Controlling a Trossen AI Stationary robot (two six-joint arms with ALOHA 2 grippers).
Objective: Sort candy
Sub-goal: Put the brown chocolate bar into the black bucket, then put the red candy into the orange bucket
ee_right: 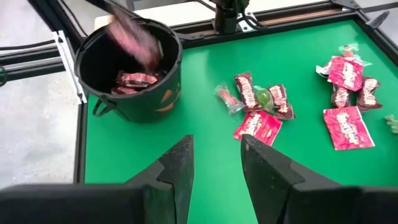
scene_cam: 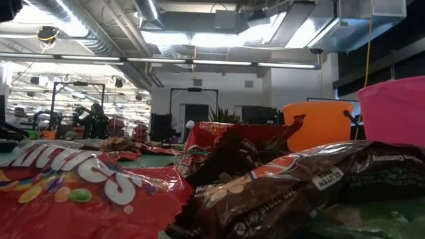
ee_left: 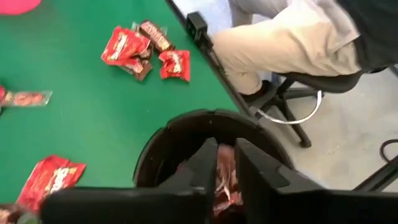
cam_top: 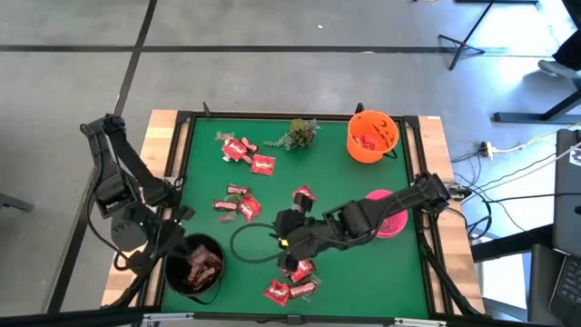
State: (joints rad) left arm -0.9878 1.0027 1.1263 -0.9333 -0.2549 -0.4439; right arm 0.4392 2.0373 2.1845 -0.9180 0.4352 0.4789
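Red packets and dark bars of candy [cam_top: 247, 207] lie scattered on the green table [cam_top: 345, 182]. More candy [cam_top: 300, 271] lies near the front edge. A black bucket [cam_top: 195, 268] at the front left holds dark bars. My left gripper [ee_left: 227, 152] hangs over the bucket's rim [ee_left: 186, 121], fingers a little apart, nothing between them. In the right wrist view a blurred bar [ee_right: 134, 37] is in the air above the bucket [ee_right: 130, 74]. My right gripper [ee_right: 216, 162] is open above bare green, near the table's middle [cam_top: 289, 238].
An orange bucket [cam_top: 372, 136] with red candy stands at the far right, a pink bowl [cam_top: 392, 221] under my right arm. A green sprig [cam_top: 300, 134] lies at the back. A thin black loop [cam_top: 250, 241] of my right arm's cable hangs above the cloth. A seated person [ee_left: 292, 37] is beside the table.
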